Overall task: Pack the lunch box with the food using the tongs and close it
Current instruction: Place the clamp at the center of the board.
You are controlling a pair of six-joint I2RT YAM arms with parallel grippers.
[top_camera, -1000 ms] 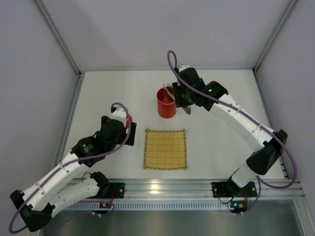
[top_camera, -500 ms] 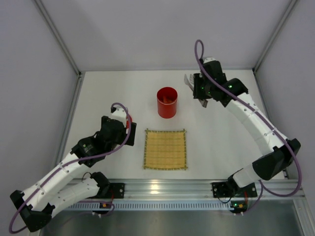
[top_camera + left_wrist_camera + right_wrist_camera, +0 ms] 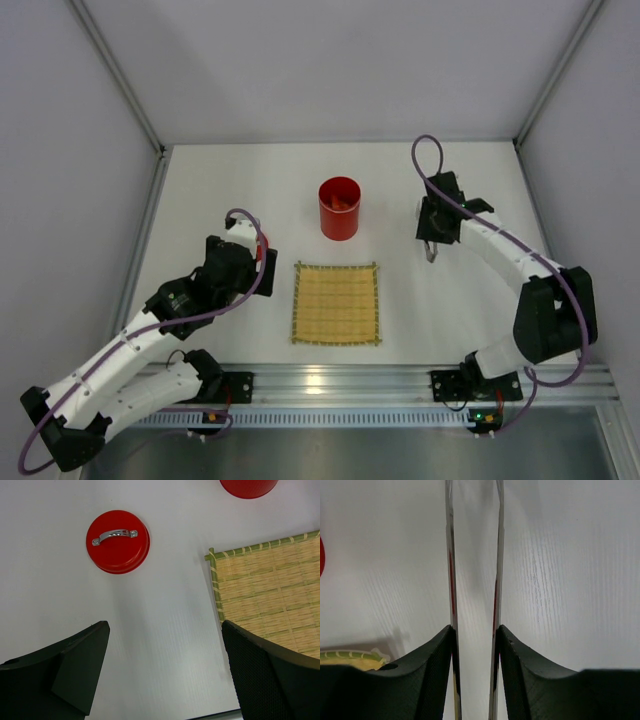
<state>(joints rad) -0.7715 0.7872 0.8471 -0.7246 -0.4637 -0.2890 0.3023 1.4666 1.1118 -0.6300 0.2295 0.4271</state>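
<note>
Lunch box [image 3: 339,207] open; lid [image 3: 118,541] at its 8 o'clock looks light, slick: pinch the silver handle [image 3: 114,534]. Left end effector [image 3: 164,630] wide, right end effector [image 3: 475,630] holds tongs [image 3: 450,555].

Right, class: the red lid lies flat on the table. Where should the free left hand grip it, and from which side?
Grip the silver handle on the red lid, coming straight down. The lid lies flat, handle up, its rim low against the table, so the raised bar is likely easiest to pinch. The open left hand would close across the bar's thin width after about a quarter turn.
</note>
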